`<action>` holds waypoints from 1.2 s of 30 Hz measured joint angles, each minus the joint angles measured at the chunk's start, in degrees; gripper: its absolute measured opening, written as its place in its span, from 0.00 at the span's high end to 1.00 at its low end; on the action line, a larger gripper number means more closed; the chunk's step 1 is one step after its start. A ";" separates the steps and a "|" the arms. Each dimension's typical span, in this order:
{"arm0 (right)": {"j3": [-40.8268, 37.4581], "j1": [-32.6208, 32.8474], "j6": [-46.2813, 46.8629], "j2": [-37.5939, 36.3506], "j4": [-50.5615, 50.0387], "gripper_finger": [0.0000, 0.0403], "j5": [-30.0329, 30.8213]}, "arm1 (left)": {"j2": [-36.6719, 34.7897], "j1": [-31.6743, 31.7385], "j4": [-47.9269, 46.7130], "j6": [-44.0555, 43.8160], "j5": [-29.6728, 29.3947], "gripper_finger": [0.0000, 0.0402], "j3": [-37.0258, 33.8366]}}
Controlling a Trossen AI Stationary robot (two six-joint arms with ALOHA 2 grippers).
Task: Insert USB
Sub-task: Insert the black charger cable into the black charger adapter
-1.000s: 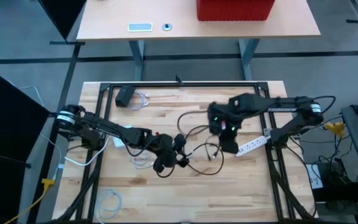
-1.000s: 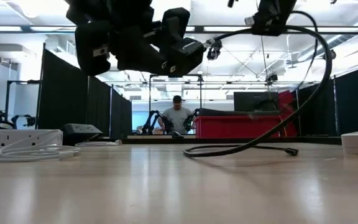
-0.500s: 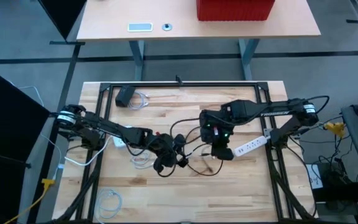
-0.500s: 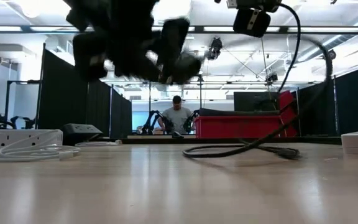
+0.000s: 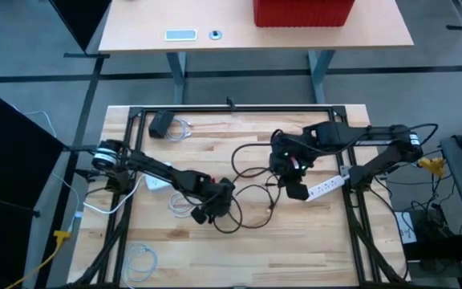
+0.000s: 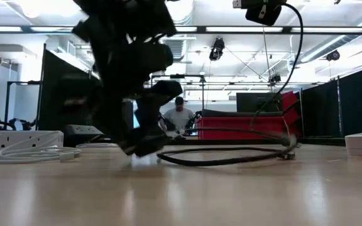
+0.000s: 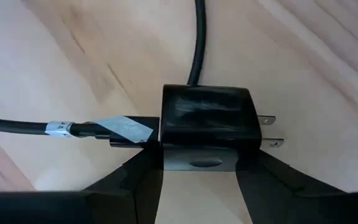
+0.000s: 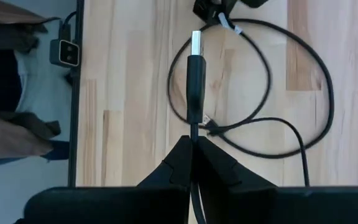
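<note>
No writing, brand, number or sign can be read in any of the pictures. The pale strip of tape on the cable at left centre of the left wrist view carries no legible print.

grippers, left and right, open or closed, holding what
Left gripper: closed on the black wall charger.
Right gripper: closed on the USB plug.

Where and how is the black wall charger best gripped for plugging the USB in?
Grip the charger across its two flat sides, as the left tool does now, coming from the face away from the cable. That leaves the prongs and the port side clear. The right tool holds the USB plug.
</note>
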 joint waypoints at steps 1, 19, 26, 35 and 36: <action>-0.05 0.00 -0.06 0.13 -0.02 1.00 0.03 | -0.04 0.00 -1.39 -1.94 -0.57 0.57 1.58; -0.11 -0.24 -3.73 0.43 -0.09 1.00 0.71 | 0.03 -0.20 -12.35 -12.05 -0.77 0.44 8.37; -0.11 -0.28 -4.13 0.43 -0.54 1.00 1.40 | -0.10 -0.48 -17.47 -19.62 -0.87 0.48 10.32; -0.14 -2.37 -7.84 0.43 -6.29 1.00 1.05 | -0.16 0.61 -17.53 -73.82 2.37 0.59 12.45; -0.17 -3.03 -8.65 0.43 -7.72 1.00 1.03 | -0.16 0.57 -17.51 -77.13 3.49 0.59 12.58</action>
